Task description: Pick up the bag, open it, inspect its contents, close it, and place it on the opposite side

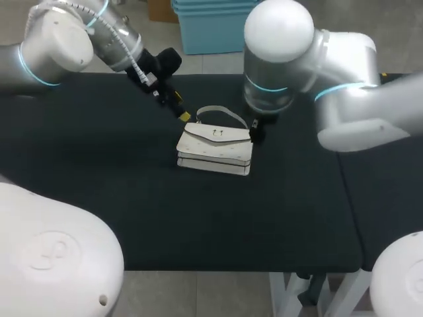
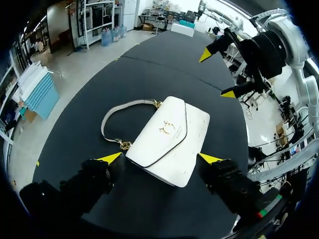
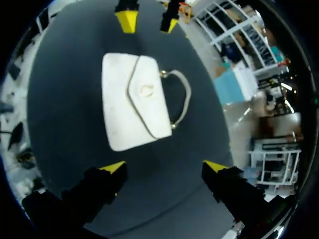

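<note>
One white bag [image 1: 215,148], flap shut, lying flat near the middle of the black table [image 1: 99,172], with its strap [image 1: 223,112] on the cloth beside it. Left gripper [image 2: 159,158]: fingers spread wide, bag's end between them, seemingly no contact. Right gripper [image 3: 164,166]: fingers spread, empty, just off the opposite end.

Right end effector [image 1: 255,129] mostly behind its own arm [image 1: 277,59], head view

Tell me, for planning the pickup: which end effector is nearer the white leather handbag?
The left end effector: the white handbag reaches between its tips; the right end effector hangs farther off.
</note>
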Robot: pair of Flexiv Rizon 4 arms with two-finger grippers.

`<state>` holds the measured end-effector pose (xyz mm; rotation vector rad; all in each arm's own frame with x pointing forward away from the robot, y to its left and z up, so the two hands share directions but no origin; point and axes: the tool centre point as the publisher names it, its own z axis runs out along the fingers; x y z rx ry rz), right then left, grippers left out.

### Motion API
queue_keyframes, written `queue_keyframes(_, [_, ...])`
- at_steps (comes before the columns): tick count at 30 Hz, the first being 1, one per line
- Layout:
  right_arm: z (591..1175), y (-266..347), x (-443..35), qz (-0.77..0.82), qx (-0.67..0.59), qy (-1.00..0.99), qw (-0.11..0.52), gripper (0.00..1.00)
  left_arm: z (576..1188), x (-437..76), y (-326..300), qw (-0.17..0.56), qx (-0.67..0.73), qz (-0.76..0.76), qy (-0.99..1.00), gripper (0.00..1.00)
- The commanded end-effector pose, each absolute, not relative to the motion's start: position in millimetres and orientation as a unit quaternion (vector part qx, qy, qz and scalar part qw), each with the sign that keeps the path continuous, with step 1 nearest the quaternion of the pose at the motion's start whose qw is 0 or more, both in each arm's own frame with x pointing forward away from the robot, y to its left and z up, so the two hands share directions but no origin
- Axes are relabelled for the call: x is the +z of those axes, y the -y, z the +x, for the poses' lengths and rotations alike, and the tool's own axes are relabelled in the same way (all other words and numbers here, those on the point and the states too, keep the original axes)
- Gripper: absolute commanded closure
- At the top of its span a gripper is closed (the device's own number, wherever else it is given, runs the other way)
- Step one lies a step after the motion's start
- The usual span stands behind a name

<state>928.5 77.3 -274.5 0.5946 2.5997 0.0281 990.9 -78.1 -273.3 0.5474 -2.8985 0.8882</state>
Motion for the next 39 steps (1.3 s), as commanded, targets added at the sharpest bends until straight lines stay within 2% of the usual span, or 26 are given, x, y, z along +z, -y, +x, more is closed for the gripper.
queue_keyframes(1, [928.2, -78.7, -266.0, 0.266, 0.007, -0.938, 0.223, 0.00, 973.2, -270.7, 73.6, -0.027, 0.299, 0.198, 0.933, 0.00])
queue_keyframes(16, [928.2, -78.7, -266.0, 0.266, 0.007, -0.938, 0.223, 0.00, 973.2, -270.7, 73.6, -0.027, 0.299, 0.198, 0.933, 0.00])
queue_keyframes(19, [938.8, -83.0, -256.3, 0.343, 0.012, -0.919, 0.193, 0.00, 979.5, -271.0, 78.0, 0.005, 0.296, 0.267, 0.917, 0.00])
queue_keyframes(23, [943.4, -80.0, -251.2, 0.459, 0.032, -0.884, 0.083, 0.00, 985.3, -274.0, 85.0, 0.077, 0.263, 0.426, 0.862, 0.00])
queue_keyframes(24, [943.5, -79.4, -251.8, 0.470, 0.034, -0.879, 0.075, 0.00, 984.7, -275.2, 85.5, 0.095, 0.255, 0.458, 0.846, 0.00])
queue_keyframes(26, [944.2, -76.3, -253.0, 0.523, 0.044, -0.851, 0.019, 0.00, 985.4, -277.4, 83.6, 0.139, 0.248, 0.510, 0.812, 0.00])
queue_keyframes(29, [940.4, -73.0, -259.1, 0.578, 0.056, -0.813, -0.033, 0.00, 978.5, -283.0, 80.7, 0.164, 0.250, 0.556, 0.775, 0.00])
queue_keyframes(34, [933.4, -72.8, -270.7, 0.642, 0.075, -0.758, -0.086, 0.00, 972.7, -290.9, 75.6, 0.184, 0.253, 0.626, 0.714, 0.00])
queue_keyframes(39, [929.6, -69.2, -274.3, 0.694, 0.116, -0.703, -0.101, 0.00, 963.6, -293.2, 72.9, 0.206, 0.282, 0.658, 0.668, 0.00])
